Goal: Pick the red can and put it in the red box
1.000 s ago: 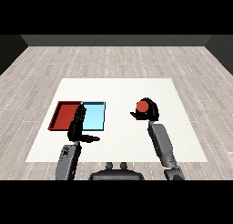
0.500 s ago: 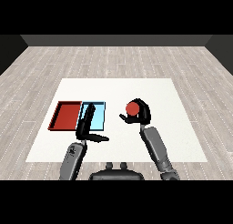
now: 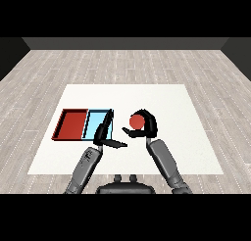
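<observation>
The red can (image 3: 137, 121) is held above the table's middle, with my right hand (image 3: 146, 127) curled round it. It hangs just right of the light blue tray (image 3: 96, 124). The red tray (image 3: 72, 124) lies further left, side by side with the blue one. My left hand (image 3: 104, 133) is open with straight fingers. It stands over the blue tray's near right corner, its thumb pointing right toward the can.
The white table (image 3: 186, 117) spreads wide to the right of my right hand. Both trays sit at its left half. Grey wooden floor (image 3: 127, 63) surrounds the table.
My right hand has carried the red can leftward, from the table's right part to near the blue tray. My left hand has shifted right and forward over the blue tray's corner.
</observation>
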